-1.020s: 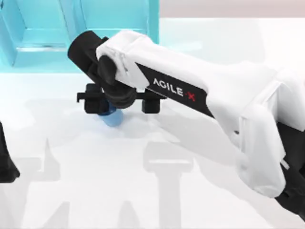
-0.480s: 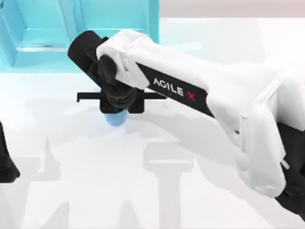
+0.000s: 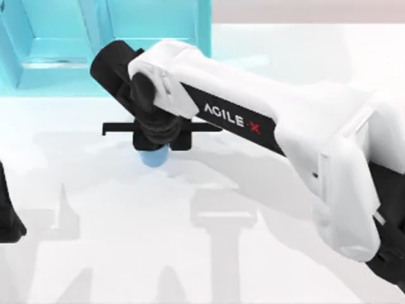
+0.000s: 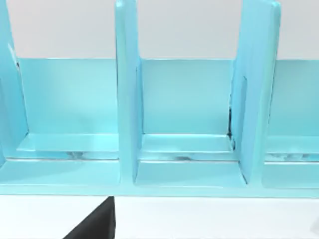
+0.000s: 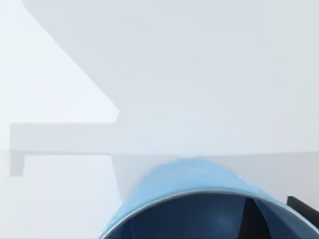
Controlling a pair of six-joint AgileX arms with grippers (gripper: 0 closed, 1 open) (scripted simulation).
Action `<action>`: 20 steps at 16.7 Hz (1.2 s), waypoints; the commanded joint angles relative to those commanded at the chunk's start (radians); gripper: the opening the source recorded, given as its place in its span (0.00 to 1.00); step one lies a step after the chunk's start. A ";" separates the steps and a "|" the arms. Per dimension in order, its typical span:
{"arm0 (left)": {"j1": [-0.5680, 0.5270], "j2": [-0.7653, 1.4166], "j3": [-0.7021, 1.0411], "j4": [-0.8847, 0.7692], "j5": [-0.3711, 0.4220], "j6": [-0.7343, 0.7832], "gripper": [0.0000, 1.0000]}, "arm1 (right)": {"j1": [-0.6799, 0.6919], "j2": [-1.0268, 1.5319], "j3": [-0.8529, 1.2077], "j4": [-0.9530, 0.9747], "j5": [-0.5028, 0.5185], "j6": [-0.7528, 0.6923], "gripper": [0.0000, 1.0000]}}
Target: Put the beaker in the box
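Observation:
The beaker (image 3: 153, 157) is a small blue cup standing on the white table just in front of the box, mostly hidden under my right wrist. My right gripper (image 3: 161, 142) hangs straight over it with its fingers drawn in on the cup's wall, one inside the rim and one outside, shut on it. In the right wrist view the beaker's (image 5: 194, 181) round rim and dark inside sit very close. The box (image 3: 204, 44) is a cyan divided case at the table's back left; its upright partitions (image 4: 126, 99) face the left wrist camera. My left arm (image 3: 9, 218) stays parked at the left edge.
The right arm's white link (image 3: 285, 120) stretches across the table from the right side to the beaker. The box's compartments (image 4: 187, 104) are open toward the front. White tabletop (image 3: 126, 240) spreads out in front of the gripper.
The right gripper's fingers slid inward along their rail and closed on the beaker between one second and half a second ago. Since then nothing has visibly moved.

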 joint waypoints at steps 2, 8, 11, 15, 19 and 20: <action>0.000 0.000 0.000 0.000 0.000 0.000 1.00 | -0.011 -0.012 -0.012 -0.001 -0.008 -0.011 0.00; 0.000 0.000 0.000 0.000 0.000 0.000 1.00 | -0.278 -0.229 -0.220 -0.020 -0.126 -0.273 0.00; 0.000 0.000 0.000 0.000 0.000 0.000 1.00 | -0.530 -0.378 -0.370 -0.030 -0.192 -0.513 0.00; 0.000 0.000 0.000 0.000 0.000 0.000 1.00 | -0.917 -0.602 -0.594 -0.041 -0.274 -0.877 0.00; 0.000 0.000 0.000 0.000 0.000 0.000 1.00 | -1.245 -0.830 -0.814 -0.047 -0.373 -1.189 0.00; 0.000 0.000 0.000 0.000 0.000 0.000 1.00 | -1.304 -0.882 -0.862 -0.047 -0.399 -1.247 0.00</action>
